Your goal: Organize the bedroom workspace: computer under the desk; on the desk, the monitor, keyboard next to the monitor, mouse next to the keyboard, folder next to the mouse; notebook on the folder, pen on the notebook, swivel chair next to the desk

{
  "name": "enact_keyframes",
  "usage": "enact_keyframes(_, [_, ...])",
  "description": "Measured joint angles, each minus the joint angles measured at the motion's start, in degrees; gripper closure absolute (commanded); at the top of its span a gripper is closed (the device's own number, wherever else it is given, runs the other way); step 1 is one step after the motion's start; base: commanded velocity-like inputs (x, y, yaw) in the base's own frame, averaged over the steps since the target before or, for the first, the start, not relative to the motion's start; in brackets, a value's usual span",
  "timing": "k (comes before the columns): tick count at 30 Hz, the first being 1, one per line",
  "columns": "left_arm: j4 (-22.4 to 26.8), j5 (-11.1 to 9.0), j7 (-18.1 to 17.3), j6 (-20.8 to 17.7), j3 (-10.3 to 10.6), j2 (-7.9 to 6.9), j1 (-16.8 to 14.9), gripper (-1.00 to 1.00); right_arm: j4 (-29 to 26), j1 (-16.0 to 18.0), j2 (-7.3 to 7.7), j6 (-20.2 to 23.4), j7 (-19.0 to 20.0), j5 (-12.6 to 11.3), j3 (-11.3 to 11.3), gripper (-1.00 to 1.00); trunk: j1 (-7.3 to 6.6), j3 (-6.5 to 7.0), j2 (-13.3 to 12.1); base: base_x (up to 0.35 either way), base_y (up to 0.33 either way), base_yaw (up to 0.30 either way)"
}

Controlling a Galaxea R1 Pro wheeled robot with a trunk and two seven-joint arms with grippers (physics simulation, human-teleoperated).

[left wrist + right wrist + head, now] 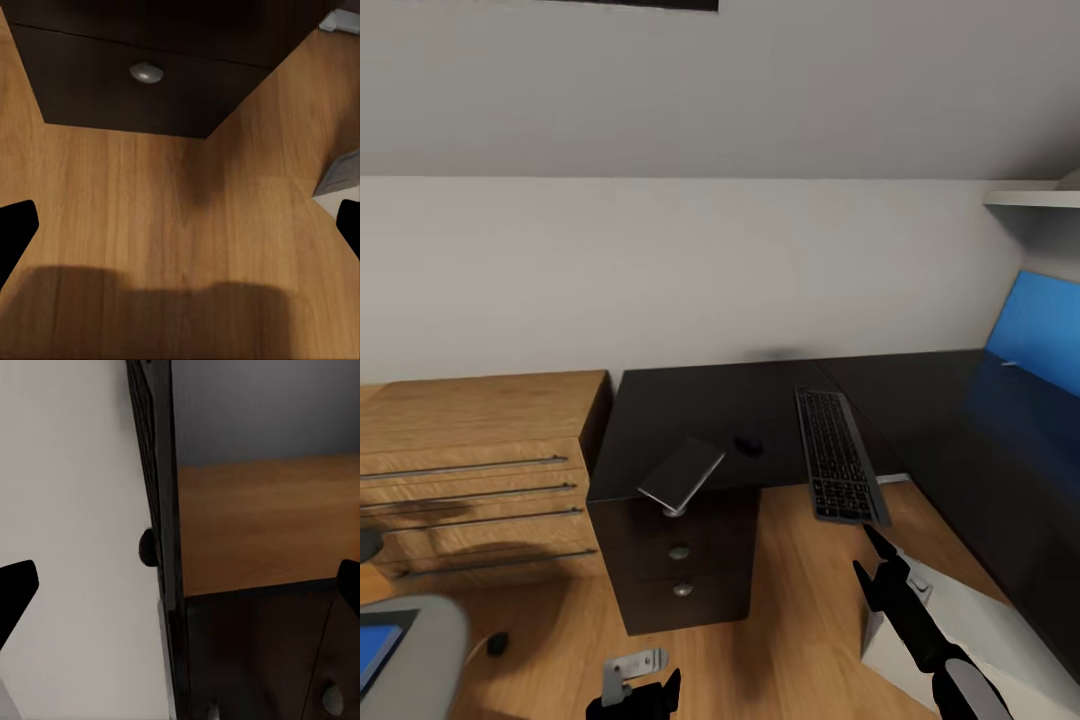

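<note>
Hanging low over light wood floor (150,217), the left gripper (180,225) is seen with jaws wide apart and empty; the right gripper (180,585) is likewise spread, near the keyboard (838,456), which overhangs the black desk (700,400). Notebook (682,471) juts past the front edge; mouse (748,444) sits between them.

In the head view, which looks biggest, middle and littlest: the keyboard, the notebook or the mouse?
Largest to smallest as they look:
1. keyboard
2. notebook, clearly shorter, hanging over the desk edge
3. mouse, tiny

All lie at similar distance, so the order seems safe.
</note>
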State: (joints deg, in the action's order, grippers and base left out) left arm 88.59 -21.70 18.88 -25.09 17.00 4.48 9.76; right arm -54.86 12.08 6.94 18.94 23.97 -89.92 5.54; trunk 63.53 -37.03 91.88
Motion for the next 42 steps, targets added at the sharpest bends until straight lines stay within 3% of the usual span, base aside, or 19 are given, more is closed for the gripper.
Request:
enact_keyframes(15, [-0.61,-0.05,-0.10,0.00,0.00,0.00,0.00,-1.00,0.00,0.00,0.00,-0.09,-0.01,0.10,0.00,-1.00,0.02,0.00,0.00,0.147,0.000,0.000])
enact_keyframes(41, [-0.70,-0.09,0.05,0.00,-0.02,0.00,0.00,-1.00,0.00,0.00,0.05,-0.37,-0.01,0.12,0.09,-1.00,0.03,0.00,0.00,0.043,0.005,0.000])
enact_keyframes(42, [-0.70,-0.09,0.05,0.00,-0.02,0.00,0.00,-1.00,0.00,-0.01,0.06,-0.37,-0.01,0.13,0.09,1.00,0.03,0.00,0.00,0.000,0.000,0.000])
